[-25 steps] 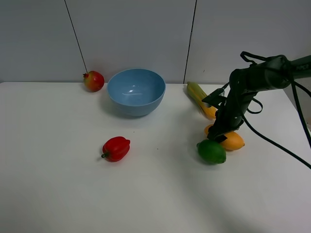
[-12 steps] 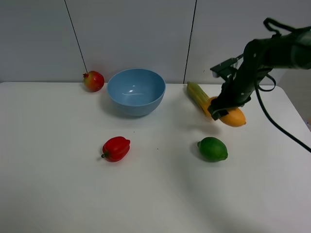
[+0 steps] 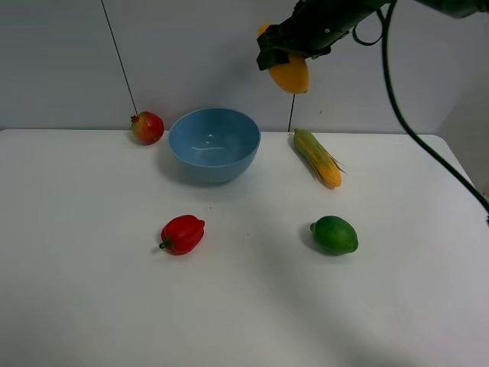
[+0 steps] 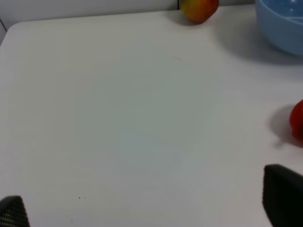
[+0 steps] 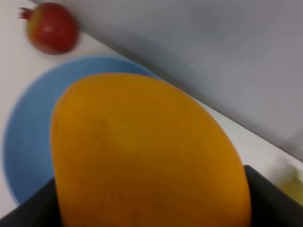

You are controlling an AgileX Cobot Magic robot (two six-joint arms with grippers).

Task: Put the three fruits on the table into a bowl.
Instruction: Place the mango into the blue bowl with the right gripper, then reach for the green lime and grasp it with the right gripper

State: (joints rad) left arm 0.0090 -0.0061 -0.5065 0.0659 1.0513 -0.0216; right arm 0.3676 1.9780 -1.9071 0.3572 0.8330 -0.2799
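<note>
My right gripper (image 3: pixel 281 60) is shut on the orange-yellow mango (image 3: pixel 290 76) and holds it high in the air, a little right of the light-blue bowl (image 3: pixel 214 144). In the right wrist view the mango (image 5: pixel 147 156) fills the frame, with the bowl (image 5: pixel 28 142) below it and the pomegranate (image 5: pixel 51 27) beyond. The pomegranate (image 3: pixel 147 127) sits left of the bowl near the back edge. The green lime-like fruit (image 3: pixel 334 235) lies on the white table (image 3: pixel 244 306) right of centre. My left gripper's fingertips (image 4: pixel 281 198) show wide apart over bare table; the arm is out of the exterior view.
A red bell pepper (image 3: pixel 182 234) lies in front of the bowl, left of centre. A corn cob (image 3: pixel 317 157) lies right of the bowl. A thin black cable (image 3: pixel 118 57) runs down the back wall. The left wrist view shows the pomegranate (image 4: pixel 199 9) and the bowl's rim (image 4: pixel 281 28).
My right gripper has lifted the mango off the table beside the green fruit, then carried it up and left, past the corn, to a spot high near the bowl.
</note>
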